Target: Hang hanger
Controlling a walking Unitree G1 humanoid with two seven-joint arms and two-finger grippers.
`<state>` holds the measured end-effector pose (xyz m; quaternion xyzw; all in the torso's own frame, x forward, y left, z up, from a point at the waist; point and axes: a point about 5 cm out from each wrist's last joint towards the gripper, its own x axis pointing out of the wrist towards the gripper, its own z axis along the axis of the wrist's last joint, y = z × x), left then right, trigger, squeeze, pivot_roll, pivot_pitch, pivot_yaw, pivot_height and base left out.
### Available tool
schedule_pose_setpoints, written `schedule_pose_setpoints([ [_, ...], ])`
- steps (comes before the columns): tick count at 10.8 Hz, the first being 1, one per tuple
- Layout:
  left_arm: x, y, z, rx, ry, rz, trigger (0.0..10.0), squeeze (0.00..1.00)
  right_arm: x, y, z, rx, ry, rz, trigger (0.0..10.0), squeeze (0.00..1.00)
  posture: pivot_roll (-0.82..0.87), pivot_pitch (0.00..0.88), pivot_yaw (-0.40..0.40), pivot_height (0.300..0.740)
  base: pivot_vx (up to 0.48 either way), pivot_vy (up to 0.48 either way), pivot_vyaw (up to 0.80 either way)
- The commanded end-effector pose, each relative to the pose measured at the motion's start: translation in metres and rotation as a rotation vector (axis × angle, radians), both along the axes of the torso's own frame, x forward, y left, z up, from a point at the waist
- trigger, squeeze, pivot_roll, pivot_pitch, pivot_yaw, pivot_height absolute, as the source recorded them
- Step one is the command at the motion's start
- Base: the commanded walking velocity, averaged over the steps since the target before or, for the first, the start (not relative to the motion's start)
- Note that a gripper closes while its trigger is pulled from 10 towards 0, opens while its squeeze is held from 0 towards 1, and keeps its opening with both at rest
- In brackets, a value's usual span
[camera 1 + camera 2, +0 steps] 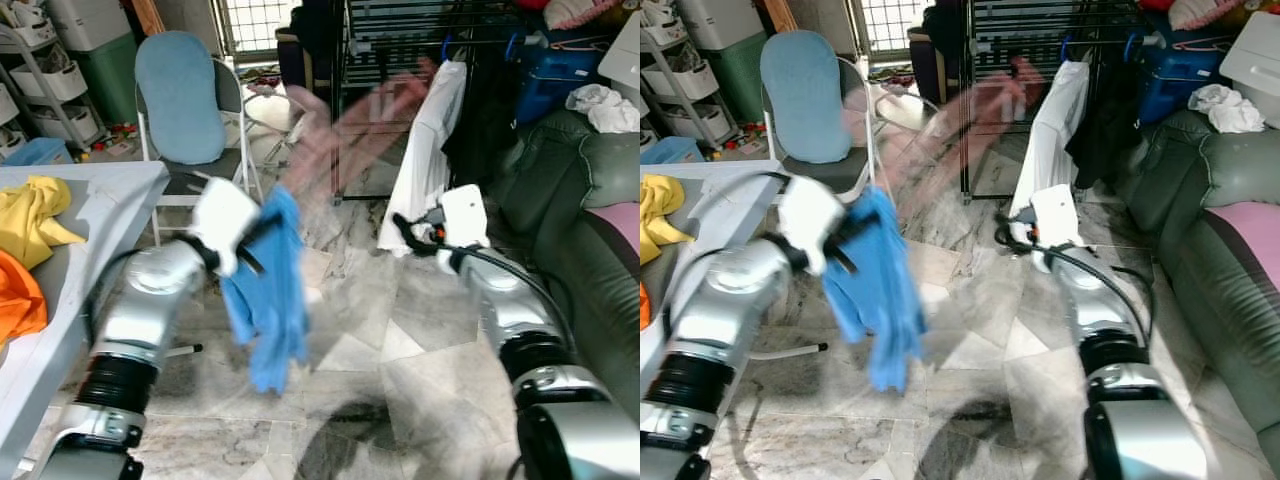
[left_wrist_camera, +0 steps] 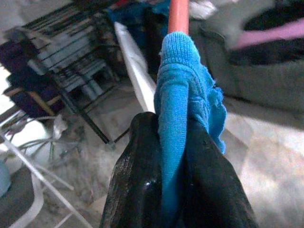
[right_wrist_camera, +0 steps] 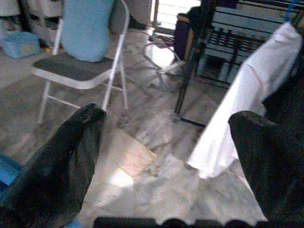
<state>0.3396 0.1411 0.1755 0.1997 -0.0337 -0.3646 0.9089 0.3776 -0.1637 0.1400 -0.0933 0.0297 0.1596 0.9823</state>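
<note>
— While the head views blur, what does the left gripper [image 1: 252, 240] carry?
— A blue garment [image 1: 268, 300], hanging over the marble floor [image 1: 400, 370], with the reddish hanger [image 1: 350, 135] smeared up toward the dark rack [image 1: 420, 40].
— And its wrist view?
— Jaws closed tight on the blue cloth; the hanger's orange stem [image 2: 178, 15] rises beyond.
— The right gripper [image 3: 166, 156]?
— Jaws wide apart, holding nothing, facing the folding chair [image 3: 80, 52] and a white shirt [image 3: 247, 99].

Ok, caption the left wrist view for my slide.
Left gripper shut on a blue garment draped over a red hanger, drying rack beyond.
</note>
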Motion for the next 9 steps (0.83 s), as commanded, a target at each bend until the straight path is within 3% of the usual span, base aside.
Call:
schedule_pose_setpoints([
  [1, 0.003, 0.003, 0.013, 0.033, -0.061, -0.004, 0.0, 0.0, -0.001, 0.003, 0.0, -0.024, -0.002, 0.018, 10.0, 1.0, 0.01, 0.006, 0.056, 0.74, 0.0, 0.0, 0.0],
  [3, 0.002, -0.007, 0.027, 0.125, -0.168, -0.09, 0.0, 0.0, -0.01, 0.023, 0.001, 0.016, 0.041, 0.181, 10.0, 1.0, 0.01, 0.009, 0.057, 0.74, 0.0, 0.0, 0.0],
  [4, 0.003, -0.015, 0.037, 0.157, -0.234, -0.142, 0.0, 0.0, -0.015, 0.032, -0.001, 0.104, 0.079, 0.263, 10.0, 0.0, 0.02, 0.01, 0.062, 0.74, 0.0, 0.0, 0.0],
  [5, 0.001, -0.024, 0.049, 0.174, -0.311, -0.197, 0.0, 0.0, -0.021, 0.04, -0.007, 0.111, 0.111, 0.322, 10.0, 0.0, 0.02, 0.011, 0.066, 0.74, 0.0, 0.0, 0.0],
  [9, -0.002, -0.038, 0.058, 0.155, -0.39, -0.263, 0.0, 0.0, -0.037, 0.055, -0.01, 0.17, 0.156, 0.448, 10.0, 0.0, 0.02, 0.013, 0.069, 0.74, 0.0, 0.0, 0.0],
])
